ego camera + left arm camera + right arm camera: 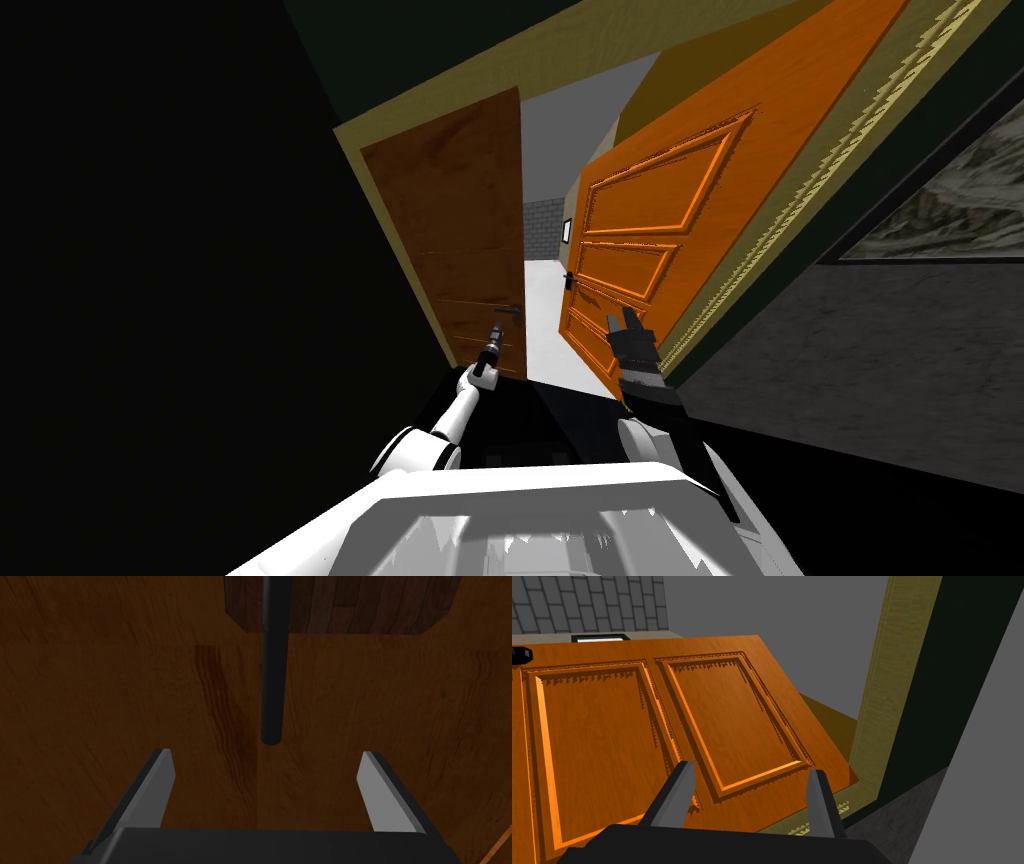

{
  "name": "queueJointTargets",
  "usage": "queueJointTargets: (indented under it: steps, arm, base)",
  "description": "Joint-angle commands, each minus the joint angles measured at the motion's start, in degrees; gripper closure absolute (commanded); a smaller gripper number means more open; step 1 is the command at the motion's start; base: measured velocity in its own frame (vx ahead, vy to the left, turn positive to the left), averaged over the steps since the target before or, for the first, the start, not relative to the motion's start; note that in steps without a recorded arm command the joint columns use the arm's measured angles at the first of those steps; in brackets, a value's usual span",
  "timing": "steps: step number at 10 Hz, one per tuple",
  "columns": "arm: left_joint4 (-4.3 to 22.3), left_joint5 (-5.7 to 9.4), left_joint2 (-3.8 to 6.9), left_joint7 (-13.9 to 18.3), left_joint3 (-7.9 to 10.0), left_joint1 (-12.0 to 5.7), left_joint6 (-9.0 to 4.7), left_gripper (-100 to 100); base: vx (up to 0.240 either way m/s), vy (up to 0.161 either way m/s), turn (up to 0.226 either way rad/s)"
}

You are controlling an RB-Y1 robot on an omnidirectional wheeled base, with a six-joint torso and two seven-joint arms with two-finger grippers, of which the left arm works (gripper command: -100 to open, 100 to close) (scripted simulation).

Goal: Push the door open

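Just ahead of the left gripper's spread fingers ends a black lever handle on the dark brown door, which stands ajar. The right gripper, fingers also apart, faces the orange panelled door, swung open opposite.

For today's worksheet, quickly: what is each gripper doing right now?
Left gripper: open, empty, by the black lever handle of the dark brown wooden door.
Right gripper: open, empty, facing the orange panelled door.
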Motion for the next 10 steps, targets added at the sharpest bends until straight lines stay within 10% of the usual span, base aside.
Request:
queueJointTargets:
  steps: [1,10]
  arm:
    - [1.9,0.02,-0.44,-0.1,-0.02,-1.23,0.13,-100]
    - [3.0,0.28,1.43,-0.3,0.78,-1.83,-0.15,-100]
  base:
    - [0.06,0.03,-0.009]
    - [0.145,-0.029,-0.018]
